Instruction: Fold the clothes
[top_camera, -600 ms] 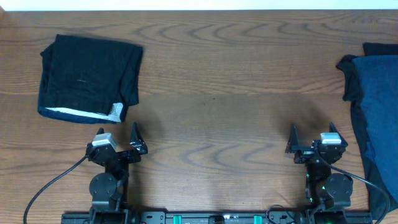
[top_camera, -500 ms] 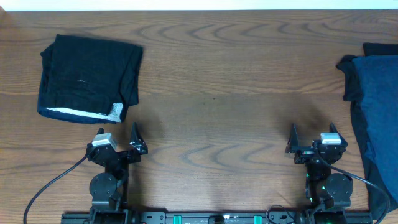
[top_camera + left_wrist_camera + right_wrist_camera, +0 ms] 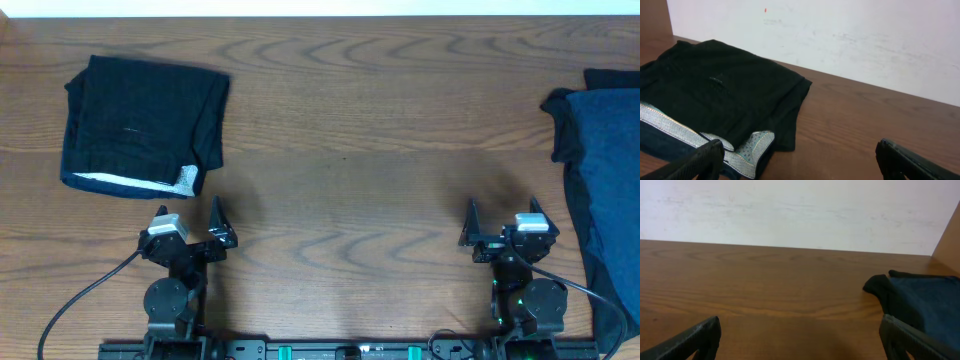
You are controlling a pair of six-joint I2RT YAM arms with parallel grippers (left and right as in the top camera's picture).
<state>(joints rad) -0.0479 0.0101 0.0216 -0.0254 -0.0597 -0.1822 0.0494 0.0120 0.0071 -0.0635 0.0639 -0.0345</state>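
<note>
Reach right with the right tool (image 3: 503,212), wide open and empty like the left tool (image 3: 188,212), to the navy-blue cloth (image 3: 605,150) close by, its long side running front to back.

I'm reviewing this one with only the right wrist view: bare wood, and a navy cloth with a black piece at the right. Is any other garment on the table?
Observer: Yes. A folded black garment lies at the far left of the table, with a white patterned band along its near edge.
Operator: Is the left gripper on it?
Observer: No. The left gripper sits open nearer the front edge, apart from the garment and holding nothing.
Operator: How far does the navy cloth reach?
Observer: Overhead, the navy cloth runs down the table's right edge, past the open right gripper, and out of frame.
</note>
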